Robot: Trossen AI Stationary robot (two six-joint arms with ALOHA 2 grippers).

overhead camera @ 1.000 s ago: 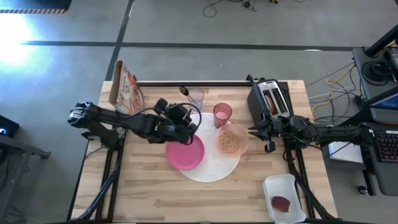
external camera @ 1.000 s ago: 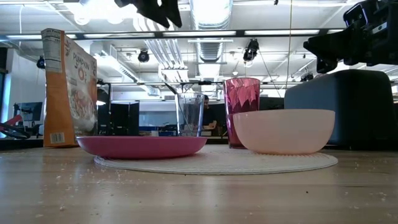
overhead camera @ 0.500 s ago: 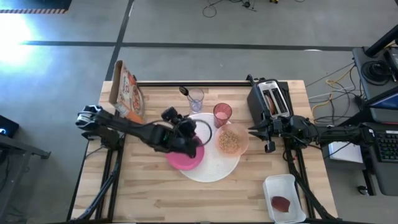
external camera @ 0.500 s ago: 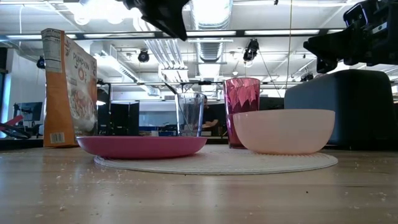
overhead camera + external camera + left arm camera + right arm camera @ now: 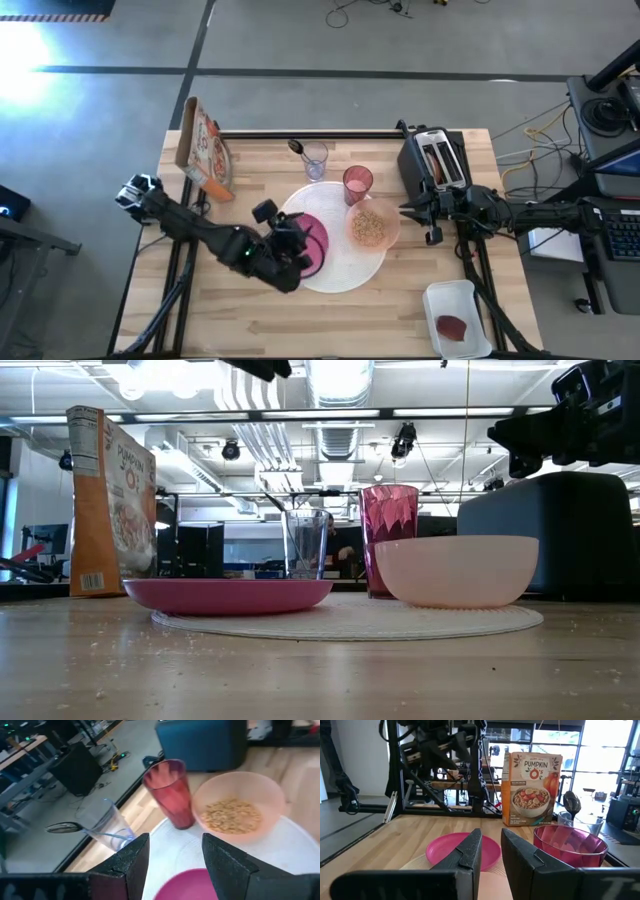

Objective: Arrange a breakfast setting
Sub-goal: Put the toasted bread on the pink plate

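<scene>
— Where was the left gripper (image 5: pixel 300 243)?

— I had it above the flat magenta plate (image 5: pixel 312 243), fingers apart and empty. The plate lay on the large white round mat (image 5: pixel 350 270), beside the peach bowl (image 5: pixel 372 226) of cereal.

— The right gripper (image 5: pixel 428 219)?

— Parked beside the bowl near the toaster (image 5: pixel 431 157); fingers slightly apart, holding nothing.

A black toaster with a silver top (image 5: pixel 432 157) stands at the table's (image 5: pixel 230 320) far right edge. A white container (image 5: pixel 457 320) holding something dark red (image 5: pixel 452 327) sits at the near right corner.
</scene>
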